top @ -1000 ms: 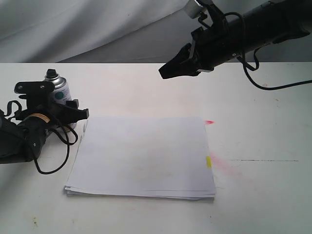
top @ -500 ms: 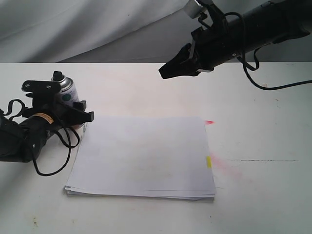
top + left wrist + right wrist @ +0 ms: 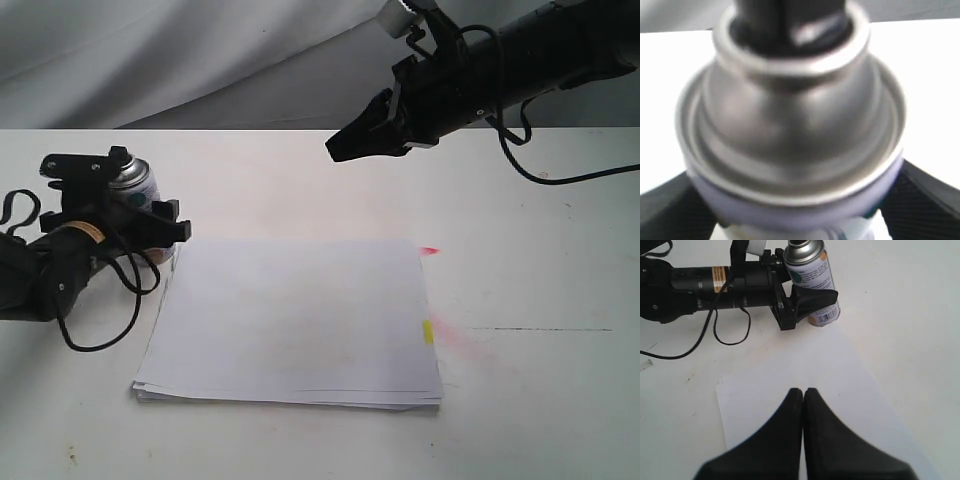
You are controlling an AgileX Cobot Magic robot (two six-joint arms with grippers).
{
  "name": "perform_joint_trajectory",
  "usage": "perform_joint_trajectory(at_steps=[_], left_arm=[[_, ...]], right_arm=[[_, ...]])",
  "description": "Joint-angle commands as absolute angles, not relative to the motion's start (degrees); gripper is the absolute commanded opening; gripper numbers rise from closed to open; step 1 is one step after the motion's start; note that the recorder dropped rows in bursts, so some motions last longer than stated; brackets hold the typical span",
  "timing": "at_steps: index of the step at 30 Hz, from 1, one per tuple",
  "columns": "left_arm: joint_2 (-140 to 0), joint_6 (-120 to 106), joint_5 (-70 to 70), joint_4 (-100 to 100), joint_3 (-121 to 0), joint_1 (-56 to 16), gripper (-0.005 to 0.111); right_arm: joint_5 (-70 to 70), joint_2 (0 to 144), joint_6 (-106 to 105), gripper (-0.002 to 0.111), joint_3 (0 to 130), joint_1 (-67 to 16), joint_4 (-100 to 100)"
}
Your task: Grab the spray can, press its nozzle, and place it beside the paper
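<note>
Exterior view: the can (image 3: 133,182) is seen upright on the bench (image 3: 540,380), at about ten o'clock from the middle of the paper (image 3: 295,320) and just beside its far-left corner; whether the two touch cannot be told. The left tool (image 3: 140,205) is set around the can, low to the bench. The right tool (image 3: 340,148) is held in the air at about one o'clock from the paper, well apart from everything.

Left wrist view: the can's silver dome and black nozzle (image 3: 785,15) fill the picture, with a dark finger (image 3: 920,200) on each side. Whether the can is pressed or only flanked cannot be told.

Right wrist view: the right tool is closed tight, fingertip against fingertip, with nothing in it. The can is shown standing on its base, one finger of the left tool across its label.

The placing step is judged to be in hand. Both jaws should be spread evenly, then drawn straight back, so the narrow can is not tipped.
</note>
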State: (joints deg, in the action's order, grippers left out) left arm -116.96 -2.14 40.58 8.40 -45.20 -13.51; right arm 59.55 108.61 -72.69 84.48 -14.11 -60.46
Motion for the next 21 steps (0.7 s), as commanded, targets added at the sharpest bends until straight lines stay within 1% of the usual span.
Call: perform_joint_trajectory(at_steps=[1,5,11,14,16,19,20,21], left_arm=[[-109.38,-1.76,32.17,8.79,-45.52,-13.62,0.074],[-101.12,-1.76,20.06,10.65,-45.52,-13.62,0.074],[-85.10,-2.07,7.87,9.77,-45.52,-13.62,0.073],[-75.77,-2.18,0.00,9.77,-45.52,-13.62,0.070],[-68.85,-3.03,-5.54,9.77,-45.52,-13.62,0.063],[-59.04,-5.98,-14.59,9.23,-45.52,-13.62,0.047],[-54.88,-6.92,-18.30,9.23,-45.52,-13.62,0.040],[-52.18,-7.59,-20.63,9.23,-45.52,-13.62,0.034]], right_arm=[[59.33,105.67,-72.92,0.000,84.44,-13.83,-60.96],[59.08,102.45,-72.65,0.000,84.44,-13.83,-60.96],[60.99,95.31,-67.48,0.000,84.44,-13.83,-57.68],[64.60,90.58,-63.90,0.000,84.44,-13.83,-51.78],[68.39,86.72,-59.08,0.000,84.44,-14.05,-46.36],[69.96,80.91,-51.94,0.000,84.44,-14.05,-41.00],[69.96,78.74,-50.72,0.000,84.44,-14.05,-39.85],[69.96,76.44,-49.29,0.000,84.25,-14.05,-39.07]])
